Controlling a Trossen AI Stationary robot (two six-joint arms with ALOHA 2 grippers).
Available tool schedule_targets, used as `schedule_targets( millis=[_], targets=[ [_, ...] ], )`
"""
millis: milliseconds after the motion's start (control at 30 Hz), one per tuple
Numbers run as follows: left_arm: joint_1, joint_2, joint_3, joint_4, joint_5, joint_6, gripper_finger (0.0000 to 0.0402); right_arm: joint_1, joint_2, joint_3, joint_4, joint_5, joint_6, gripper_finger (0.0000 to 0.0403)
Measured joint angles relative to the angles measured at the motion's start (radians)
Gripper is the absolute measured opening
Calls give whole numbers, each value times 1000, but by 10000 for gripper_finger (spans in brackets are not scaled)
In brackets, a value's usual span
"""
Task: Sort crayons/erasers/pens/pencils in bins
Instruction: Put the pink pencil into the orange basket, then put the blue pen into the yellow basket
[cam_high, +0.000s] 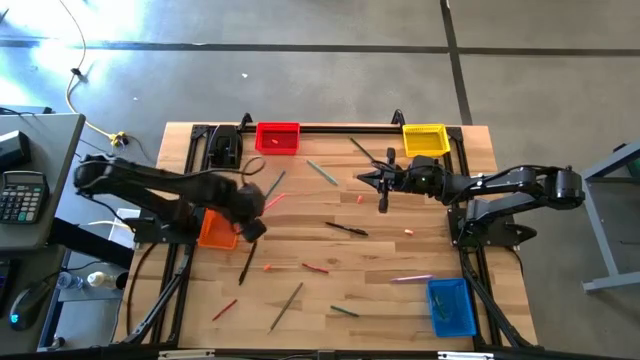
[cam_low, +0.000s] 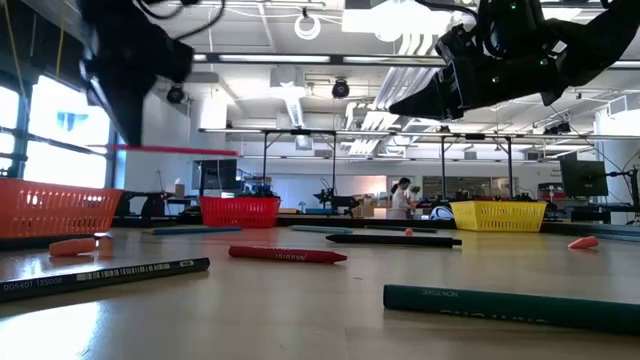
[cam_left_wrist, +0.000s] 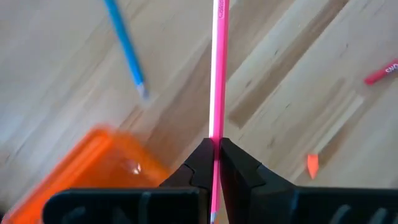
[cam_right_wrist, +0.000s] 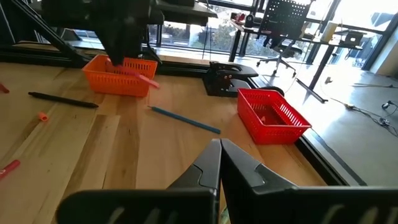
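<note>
My left gripper (cam_high: 252, 208) is shut on a pink pen (cam_left_wrist: 217, 68) just right of the orange bin (cam_high: 217, 229), above the table. The pen shows level in the low view (cam_low: 172, 150). My right gripper (cam_high: 366, 180) is shut and points toward the table's left, raised over the table's far middle. A dark stick (cam_high: 383, 200) lies under it. The red bin (cam_high: 277, 137), yellow bin (cam_high: 425, 138) and blue bin (cam_high: 451, 305) stand along the edges. Crayons (cam_high: 315, 268), pencils (cam_high: 285, 305), pens (cam_high: 345, 229) and erasers (cam_high: 408, 232) lie scattered. My left gripper pinches the pink pen between its two fingertips (cam_left_wrist: 205, 158), near one end of it (cam_left_wrist: 215, 149). The fingers point down and lie across the pen. The pen is level and lifted clear of the table, most of its length sticking out to one side.
A blue pen (cam_left_wrist: 126, 45) lies beyond the orange bin (cam_left_wrist: 93, 171), and an eraser (cam_left_wrist: 312, 165) beside the gripper. In the low view a red crayon (cam_low: 287, 254), a black pencil (cam_low: 100, 277) and a green pencil (cam_low: 510, 305) lie near the front edge.
</note>
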Motion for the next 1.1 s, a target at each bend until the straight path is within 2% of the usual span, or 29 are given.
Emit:
schedule_targets(
  millis=[233,533,667,1100],
  targets=[
    [-197,-126,0,-235,-103,-335,8,0,0,0,-12,0,7,0],
    [-392,-223,-158,-266,-172,-641,0,0,0,0,-12,0,15,0],
    [-420,-230,-147,-268,-223,-691,1,0,0,0,-12,0,15,0],
    [-423,-187,-148,-228,-208,-661,0,0,0,0,-11,0,15,0]
  ],
)
